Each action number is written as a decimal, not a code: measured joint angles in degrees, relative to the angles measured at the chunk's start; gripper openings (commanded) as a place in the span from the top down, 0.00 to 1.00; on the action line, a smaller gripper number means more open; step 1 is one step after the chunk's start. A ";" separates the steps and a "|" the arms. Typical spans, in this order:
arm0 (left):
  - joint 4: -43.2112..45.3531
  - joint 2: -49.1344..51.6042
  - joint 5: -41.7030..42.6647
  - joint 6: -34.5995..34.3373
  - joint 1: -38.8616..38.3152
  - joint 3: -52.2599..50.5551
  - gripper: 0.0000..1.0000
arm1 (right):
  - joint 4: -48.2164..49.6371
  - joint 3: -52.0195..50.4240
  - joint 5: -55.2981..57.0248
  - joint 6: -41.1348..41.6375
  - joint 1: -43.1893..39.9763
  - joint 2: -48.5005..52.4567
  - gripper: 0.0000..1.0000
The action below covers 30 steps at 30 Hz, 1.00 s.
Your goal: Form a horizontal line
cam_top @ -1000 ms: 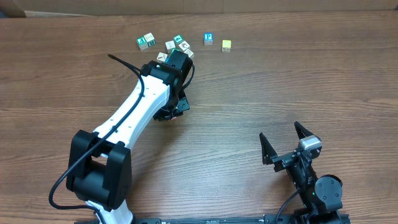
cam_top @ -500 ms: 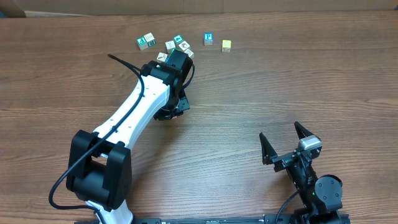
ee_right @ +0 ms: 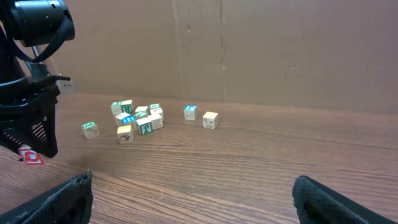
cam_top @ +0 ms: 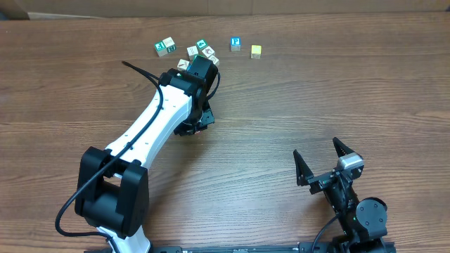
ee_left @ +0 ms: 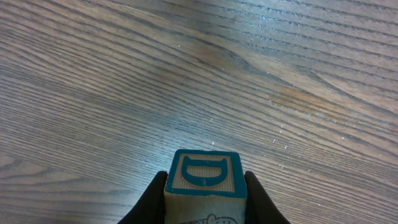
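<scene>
Left wrist view shows two dark fingers at 6 o'clock, drawn in close against the sides of a small D cube; the left gripper is clamped on it. The cube is pale wood, and its top face is bordered in teal and marked with a teal D. The letter is laid on its side, straight stroke toward 12 o'clock and curve toward 6. The cube is held clear of the wooden table.

From overhead this grip is hidden beneath the wrist, which is placed just beside a loose jumble of white and teal cubes at 12 o'clock. No touching row is formed yet. A blue-and-white cube and a yellow cube are set apart from each other toward 1 o'clock, their shared axis running roughly from 9 to 3. At 5 o'clock the right gripper is spread wide, with nothing held. Only the right wrist view gives the cubes side-on.
</scene>
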 measured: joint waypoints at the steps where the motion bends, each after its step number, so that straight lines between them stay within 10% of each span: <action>1: 0.00 0.00 0.02 0.00 0.00 0.00 0.96 | -0.02 0.00 0.00 0.00 0.00 0.00 0.00; 30: 1.16 0.02 0.63 0.00 0.00 0.00 0.96 | -0.02 0.00 -0.02 0.00 0.00 0.00 0.00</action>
